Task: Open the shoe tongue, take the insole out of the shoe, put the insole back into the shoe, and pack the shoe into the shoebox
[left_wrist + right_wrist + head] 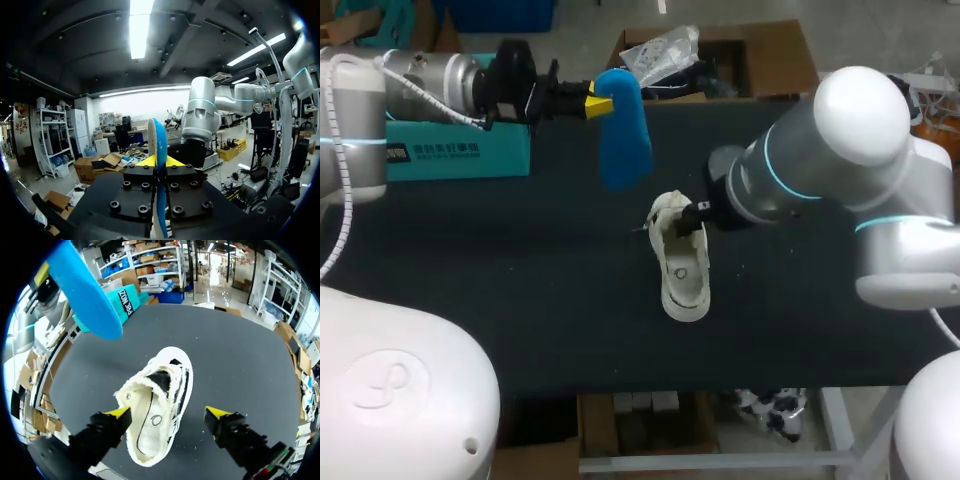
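— Where's the insole?
— The blue insole [623, 140] is clamped in the left gripper [595, 103], raised beyond the white shoe [683, 270].
— And the right gripper [170, 413]?
— Its fingers are spread wide over the shoe, gripping nothing. The lettered teal shoebox [460, 160] is well left of the shoe.

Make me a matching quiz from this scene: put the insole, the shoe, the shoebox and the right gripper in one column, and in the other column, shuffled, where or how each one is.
Column one:
1. insole
2. shoe
3. shoebox
4. right gripper

Column two:
A. white, lying on the dark table
B. open, just above the shoe
C. teal, at the table's far left
D. blue, held in the air by the left gripper

Pairs: 1-D, 2-A, 3-C, 4-B.
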You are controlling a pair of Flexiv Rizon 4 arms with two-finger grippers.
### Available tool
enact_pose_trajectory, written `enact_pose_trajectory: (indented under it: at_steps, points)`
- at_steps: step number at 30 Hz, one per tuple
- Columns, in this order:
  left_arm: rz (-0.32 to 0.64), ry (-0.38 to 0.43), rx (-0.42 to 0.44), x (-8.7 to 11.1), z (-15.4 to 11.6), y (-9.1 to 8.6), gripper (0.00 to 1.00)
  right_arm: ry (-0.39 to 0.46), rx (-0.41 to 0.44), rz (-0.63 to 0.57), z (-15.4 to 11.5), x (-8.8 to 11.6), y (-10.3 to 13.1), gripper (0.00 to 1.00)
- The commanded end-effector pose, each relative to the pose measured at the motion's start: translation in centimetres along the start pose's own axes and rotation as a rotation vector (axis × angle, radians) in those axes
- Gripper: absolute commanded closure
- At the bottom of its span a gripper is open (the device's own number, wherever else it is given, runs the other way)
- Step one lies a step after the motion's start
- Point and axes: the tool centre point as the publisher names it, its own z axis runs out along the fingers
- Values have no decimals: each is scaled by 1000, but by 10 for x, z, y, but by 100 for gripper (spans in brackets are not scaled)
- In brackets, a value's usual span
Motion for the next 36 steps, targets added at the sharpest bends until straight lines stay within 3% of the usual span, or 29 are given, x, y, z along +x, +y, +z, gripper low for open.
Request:
enact_pose_trajectory:
  at_steps: [1,5,15,20,23,24,36]
  points:
    - [1,-52,-7,11,3,-6,100,20,-4,6,2,-5,0,0]
    - [-27,-70,18,30,10,-4,100,93,0,36,-11,-14,5,0]
    - [-193,-112,74,62,18,-3,100,92,22,99,-43,-43,-17,0]
    - [-252,-128,78,76,26,-8,100,156,5,242,-57,-55,-22,0]
    - [-281,-150,70,83,30,-10,100,198,13,331,-67,-52,-23,0]
    - [-290,-146,74,86,31,-11,100,195,-4,301,-70,-45,-22,0]
    - [-437,-102,116,101,38,-8,100,195,-4,301,-70,-45,-22,0]
